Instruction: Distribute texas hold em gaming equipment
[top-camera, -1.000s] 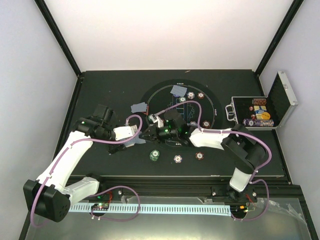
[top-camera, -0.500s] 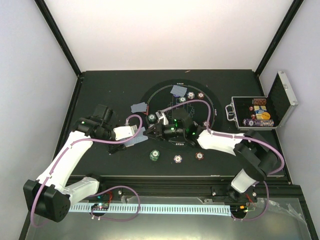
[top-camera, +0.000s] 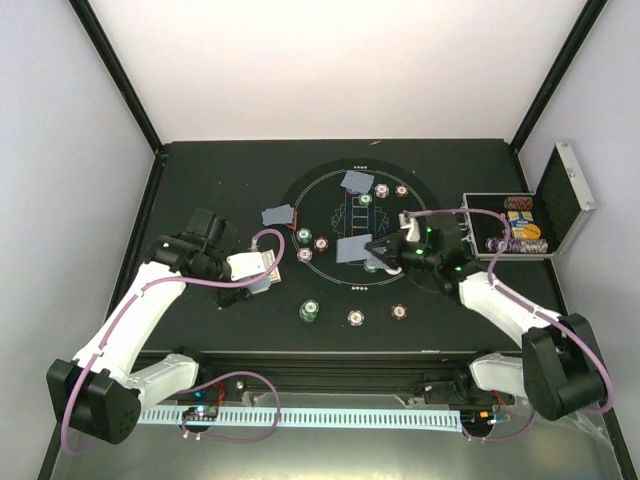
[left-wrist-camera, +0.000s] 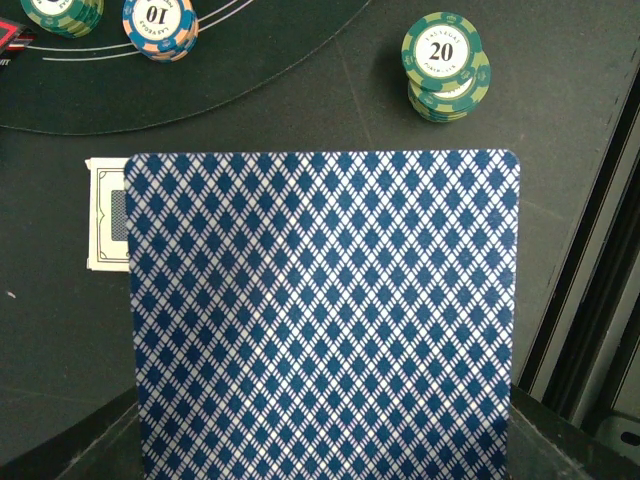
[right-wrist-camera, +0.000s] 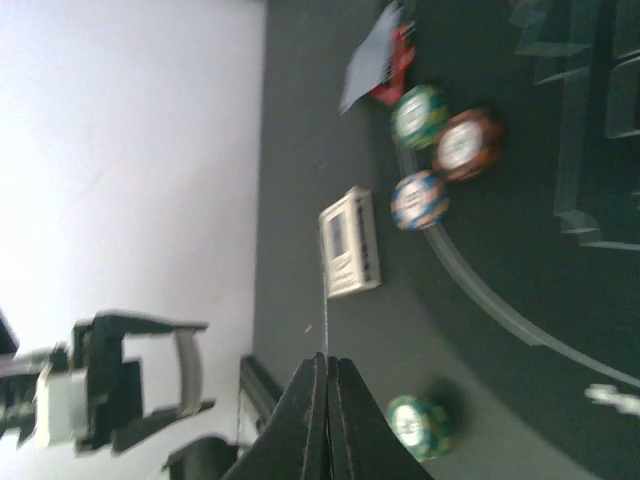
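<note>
left gripper (top-camera: 266, 270) clamped on a deck of blue-backed cards (left-wrist-camera: 325, 310); right gripper (right-wrist-camera: 326, 360) jaws together, pinching a card (top-camera: 352, 248) above the mat (top-camera: 320, 200)

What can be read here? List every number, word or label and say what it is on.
"20": top of the green chip stack, left wrist view.
"10": the blue-and-orange chip at that view's top edge.
Rim lettering on both: too small to read.
Pale card left of the patterned card: print too small.
Chips in the right wrist view: blurred, unreadable.
Labels in the metal case: too small.
</note>
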